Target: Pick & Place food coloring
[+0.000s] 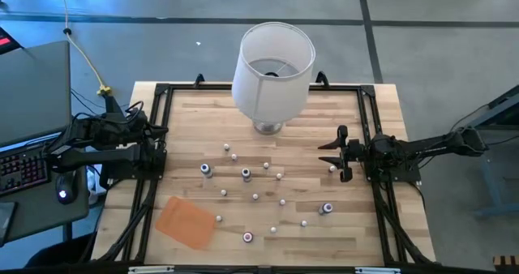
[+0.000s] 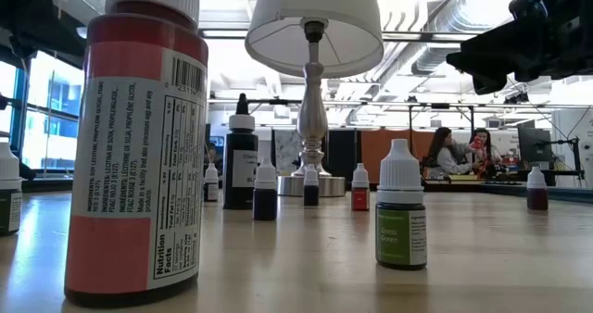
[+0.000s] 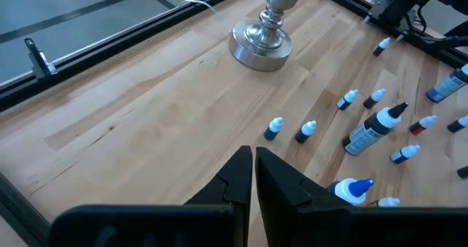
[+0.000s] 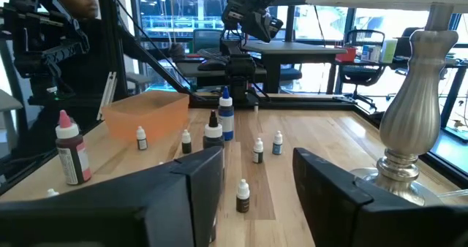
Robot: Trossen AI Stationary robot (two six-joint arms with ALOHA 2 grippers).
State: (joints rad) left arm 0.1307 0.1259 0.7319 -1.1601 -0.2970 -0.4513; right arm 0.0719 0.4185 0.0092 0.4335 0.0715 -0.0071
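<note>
Several tiny food coloring bottles (image 1: 255, 196) stand upright, scattered over the middle of the wooden table, some taller ones (image 1: 246, 173) among them. My right gripper (image 1: 339, 154) hovers open at the right side, fingers pointing toward the table's left. One small white-capped bottle (image 4: 243, 196) stands just ahead of it, nearer its near-side finger (image 4: 191, 181), untouched. My left gripper (image 3: 252, 166) is shut and waits at the table's left edge (image 1: 158, 133), touching nothing. In the low view a big red bottle (image 2: 134, 137) and a green-labelled one (image 2: 401, 206) stand close to the camera.
A big white lampshade (image 1: 272, 67) on a metal base (image 1: 269, 126) stands at the far middle of the table. A deep orange bin stands near the front left. A black frame (image 1: 369, 112) borders the table. People sit in the room beyond (image 2: 454, 151).
</note>
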